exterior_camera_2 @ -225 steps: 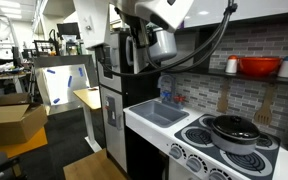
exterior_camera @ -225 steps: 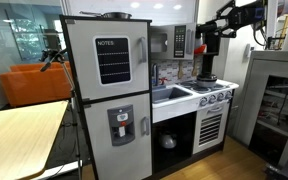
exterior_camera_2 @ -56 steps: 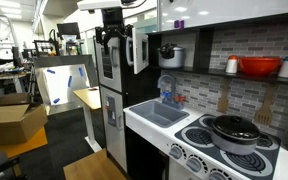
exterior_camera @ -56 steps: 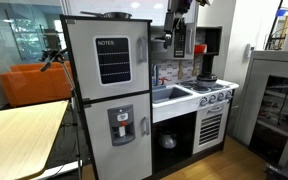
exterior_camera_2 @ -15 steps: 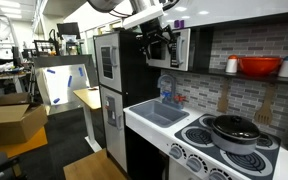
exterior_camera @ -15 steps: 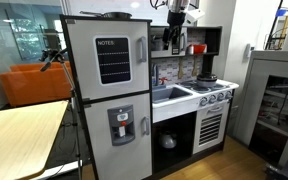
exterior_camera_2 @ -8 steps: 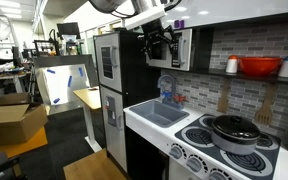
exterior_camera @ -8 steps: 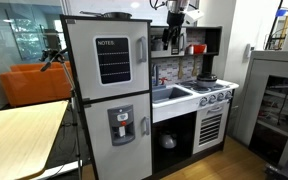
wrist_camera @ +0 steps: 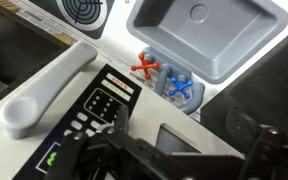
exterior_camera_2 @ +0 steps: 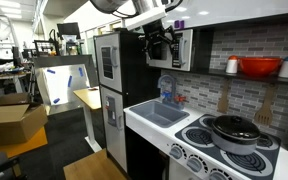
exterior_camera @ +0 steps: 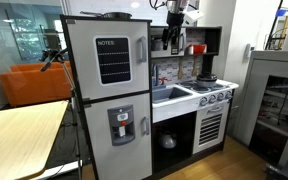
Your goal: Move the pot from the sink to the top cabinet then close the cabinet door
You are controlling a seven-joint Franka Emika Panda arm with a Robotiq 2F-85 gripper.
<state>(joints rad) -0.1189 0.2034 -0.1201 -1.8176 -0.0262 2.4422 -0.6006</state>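
Risks, big to small: the toy kitchen (exterior_camera: 179,105) looks like a light play unit, so a hard shove on the door could rock it or shift what sits inside.

The top cabinet (exterior_camera: 210,38) looks shut. If the pot sits near the front edge, a swinging door could hit it and stop short or knock it out.

The door (wrist_camera: 29,150) is right under the tool (exterior_camera_2: 160,42) in the wrist view. Its face is smooth, so a glancing push may slide off. A finger could also catch behind the handle (wrist_camera: 46,92).

The tool is released, with jaws spread and nothing between them.

The pot is not clearly visible. The sink (wrist_camera: 209,35) is empty, so the pot is probably in the cabinet, hidden behind the tool and door. That is a guess, not something seen.

Materials and shapes:
- Kitchen: painted board, boxy, white and grey.
- Fridge (exterior_camera: 109,90): flat grey panels with bar handles.
- Door: matte grey with a printed keypad and a long rounded paddle handle, likely moulded plastic.
- Sink: grey rectangular tub with rounded corners and a centre drain, semi-gloss.
- Tool: black, hard and angular.
- Tap knobs: small cross shapes in glossy plastic, one red (wrist_camera: 146,68) and one blue (wrist_camera: 181,88).
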